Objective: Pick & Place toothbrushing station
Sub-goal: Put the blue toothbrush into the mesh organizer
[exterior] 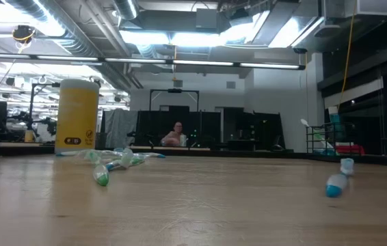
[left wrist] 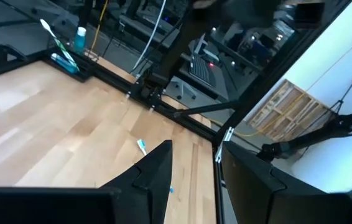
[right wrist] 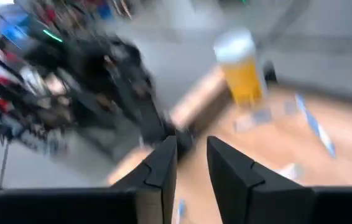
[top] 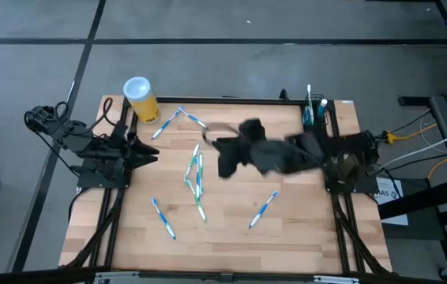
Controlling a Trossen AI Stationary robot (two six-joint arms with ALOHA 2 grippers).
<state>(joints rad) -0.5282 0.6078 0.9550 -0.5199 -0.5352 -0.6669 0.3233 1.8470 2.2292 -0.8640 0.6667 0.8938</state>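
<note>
The toothbrushing station (top: 315, 113) is a small black holder with a toothbrush and a teal bottle standing in it, at the table's far right corner; it also shows in the left wrist view (left wrist: 69, 55). My right gripper (top: 223, 154) is blurred above the middle of the table, well left of the station. In its wrist view (right wrist: 192, 163) it is open and empty, facing the yellow cup (right wrist: 240, 70). My left gripper (top: 151, 155) waits at the table's left edge, open and empty (left wrist: 194, 171).
The yellow cup with a white lid (top: 140, 99) stands at the far left corner. Several blue-and-white toothbrushes lie loose on the wood: a cluster in the middle (top: 197, 175), two near the cup (top: 193, 119), one at near left (top: 163, 217), one at near right (top: 263, 209).
</note>
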